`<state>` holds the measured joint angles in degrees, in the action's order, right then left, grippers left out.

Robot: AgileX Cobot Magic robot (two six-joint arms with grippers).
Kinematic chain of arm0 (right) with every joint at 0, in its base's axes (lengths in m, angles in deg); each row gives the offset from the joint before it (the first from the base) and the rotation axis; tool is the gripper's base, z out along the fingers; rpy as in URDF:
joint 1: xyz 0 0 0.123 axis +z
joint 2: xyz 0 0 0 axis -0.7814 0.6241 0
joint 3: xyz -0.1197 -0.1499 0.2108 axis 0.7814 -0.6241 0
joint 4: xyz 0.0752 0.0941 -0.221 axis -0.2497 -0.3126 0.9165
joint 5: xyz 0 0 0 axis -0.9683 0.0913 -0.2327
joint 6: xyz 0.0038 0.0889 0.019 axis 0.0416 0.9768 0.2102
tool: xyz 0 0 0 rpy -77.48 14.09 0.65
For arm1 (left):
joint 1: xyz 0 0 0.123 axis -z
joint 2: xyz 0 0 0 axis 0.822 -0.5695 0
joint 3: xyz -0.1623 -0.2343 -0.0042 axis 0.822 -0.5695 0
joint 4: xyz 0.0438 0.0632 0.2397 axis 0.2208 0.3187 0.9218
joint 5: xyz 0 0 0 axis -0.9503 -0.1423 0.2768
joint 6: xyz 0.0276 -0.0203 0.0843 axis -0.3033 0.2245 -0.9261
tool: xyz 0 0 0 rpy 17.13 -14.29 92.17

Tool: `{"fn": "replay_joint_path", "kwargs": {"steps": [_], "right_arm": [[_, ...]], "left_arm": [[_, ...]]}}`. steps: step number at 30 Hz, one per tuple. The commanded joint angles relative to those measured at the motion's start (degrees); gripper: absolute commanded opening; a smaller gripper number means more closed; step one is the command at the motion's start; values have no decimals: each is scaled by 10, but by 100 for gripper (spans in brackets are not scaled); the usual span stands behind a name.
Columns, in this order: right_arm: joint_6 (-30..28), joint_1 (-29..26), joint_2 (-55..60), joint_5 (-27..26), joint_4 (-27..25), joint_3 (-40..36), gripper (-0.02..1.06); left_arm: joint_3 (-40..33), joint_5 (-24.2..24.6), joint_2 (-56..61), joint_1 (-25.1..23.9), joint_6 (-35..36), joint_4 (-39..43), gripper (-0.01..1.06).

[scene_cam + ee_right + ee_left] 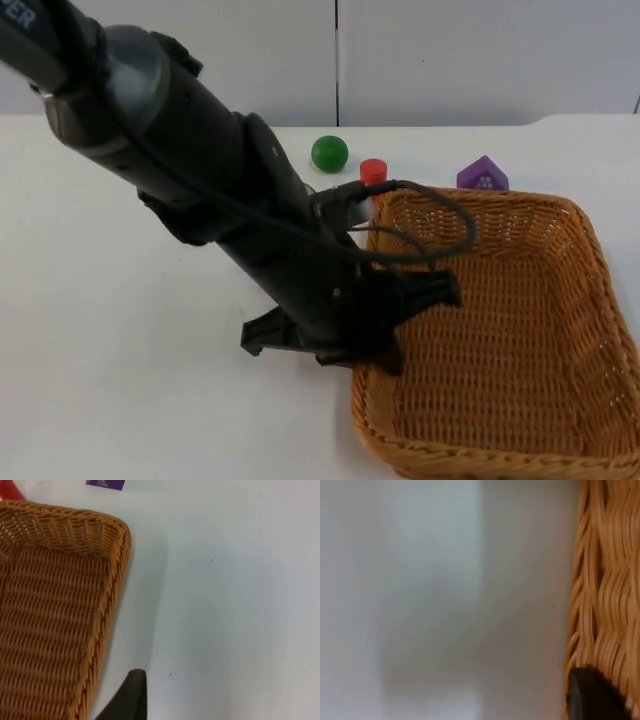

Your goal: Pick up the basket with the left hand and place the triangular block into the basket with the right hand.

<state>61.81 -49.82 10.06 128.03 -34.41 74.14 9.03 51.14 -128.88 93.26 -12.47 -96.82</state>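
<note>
top view has the left gripper [385, 340] low at the basket [590, 300] near-left rim, arm laid across the desk [120, 350]. can't tell if its jaws are apart or clamped on the rim; arm body hides them. left wrist view: wicker wall [600, 580] right against the fingertip [590, 697], so it's at the rim at least.

right gripper [127, 697] hangs over bare desk just beside the basket's outer corner; can't tell its jaws either, one fingertip visible.

risks, imo: if the grip on the rim is shallow the basket could tip or slip on lift, since it's wide and held from one edge. purple block [482, 174] sits touching or nearly touching the far rim, so a lift might nudge it, and the right arm reaching in could clip the basket.

count: 1 basket, 1 purple block w/ peaked top (likely the triangular one), 1 green ball [329, 153], 1 red cylinder [373, 171].
</note>
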Motion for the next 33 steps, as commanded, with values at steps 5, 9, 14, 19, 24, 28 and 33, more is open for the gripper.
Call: {"fn": "replay_joint_path", "kwargs": {"steps": [5,9,14,19,24,28,33], "right_arm": [[-9,-4,0,-8,0,4,105],[-9,-4,0,-7,0,4,105],[-9,-4,0,-4,0,4,105],[-9,-4,0,-4,0,4,105],[-9,-4,0,-4,-3,4,105],[-9,-4,0,-4,0,4,105],[-9,-4,0,-6,-7,4,105]], "left_arm": [[-1,99,107,1,-37,12,0],[-1,153,169,-3,-70,25,0],[-1,193,234,-28,-64,48,0],[-1,240,299,-72,-34,100,0],[-1,281,354,-131,54,231,0],[-6,308,379,-183,52,235,0],[-79,311,411,-278,15,204,0]]}}
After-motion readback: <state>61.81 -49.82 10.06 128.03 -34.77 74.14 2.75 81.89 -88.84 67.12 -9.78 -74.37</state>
